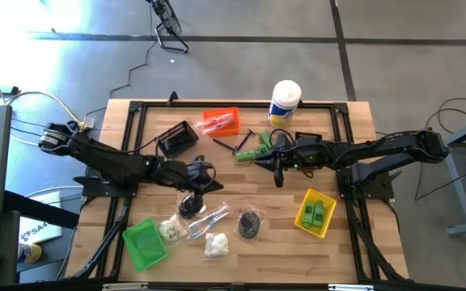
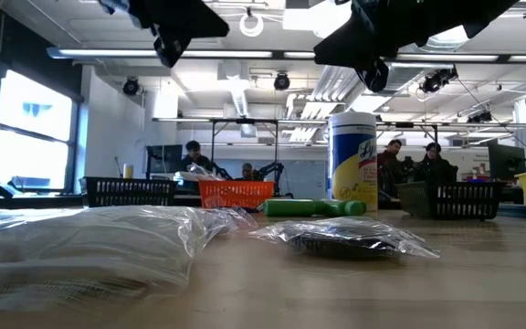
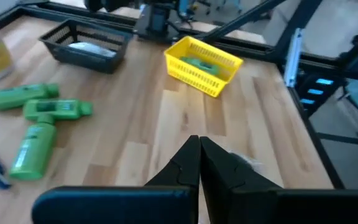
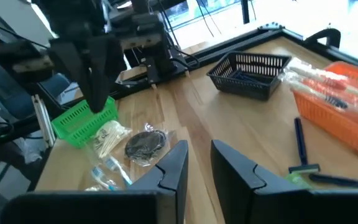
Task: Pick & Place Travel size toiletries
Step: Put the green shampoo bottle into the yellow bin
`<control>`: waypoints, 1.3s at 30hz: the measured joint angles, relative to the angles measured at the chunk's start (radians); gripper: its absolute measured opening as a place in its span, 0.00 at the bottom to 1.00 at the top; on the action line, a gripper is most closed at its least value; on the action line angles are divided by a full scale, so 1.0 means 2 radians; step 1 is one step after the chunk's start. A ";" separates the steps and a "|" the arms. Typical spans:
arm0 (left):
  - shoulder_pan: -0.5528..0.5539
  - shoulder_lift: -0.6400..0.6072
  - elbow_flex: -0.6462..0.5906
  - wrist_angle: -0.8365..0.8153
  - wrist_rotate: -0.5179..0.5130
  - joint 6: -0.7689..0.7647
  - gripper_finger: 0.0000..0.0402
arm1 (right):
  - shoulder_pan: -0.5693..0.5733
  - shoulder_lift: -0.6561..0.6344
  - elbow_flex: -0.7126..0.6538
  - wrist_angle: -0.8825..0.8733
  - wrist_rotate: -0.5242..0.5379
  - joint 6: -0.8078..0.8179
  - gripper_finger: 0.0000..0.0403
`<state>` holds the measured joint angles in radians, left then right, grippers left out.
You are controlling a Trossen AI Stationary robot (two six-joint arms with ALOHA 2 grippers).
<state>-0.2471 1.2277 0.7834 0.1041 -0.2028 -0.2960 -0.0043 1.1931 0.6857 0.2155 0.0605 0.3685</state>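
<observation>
Left gripper (image 1: 203, 172) fingers pressed shut on nothing, raised over the wooden counter (image 1: 342, 162) above the dark round bundle in clear wrap (image 1: 190, 206). Right gripper (image 1: 279, 164) fingers slightly parted, empty, beside the bright green mini bottles (image 1: 253, 151) — likely the next pick. Best done by reopening wide before descending, then closing on the bundle's middle, not on loose film. Yellow mesh bin (image 1: 315, 212) held two green items; orange bin (image 1: 221, 121) held clear-wrapped packets; green bin (image 1: 144, 242) seemingly empty; black bin (image 1: 177, 139) — contents unclear. Bags of white puffs (image 1: 214, 244) lay by the green bin.
</observation>
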 joint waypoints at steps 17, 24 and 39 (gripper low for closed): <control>-0.018 -0.085 -0.154 0.207 -0.013 -0.006 0.00 | 0.034 0.010 0.030 -0.077 0.067 0.068 0.04; -0.017 -0.146 -0.162 0.152 -0.044 0.025 0.00 | 0.034 0.029 0.059 -0.090 0.100 0.104 0.01; -0.017 -0.164 -0.162 0.132 -0.048 0.014 0.00 | 0.000 0.171 0.189 -0.273 0.074 0.116 0.01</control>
<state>-0.2817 0.8997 0.4597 0.3673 -0.2985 -0.2683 -0.0050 1.5357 1.0639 -0.3313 0.2086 0.6006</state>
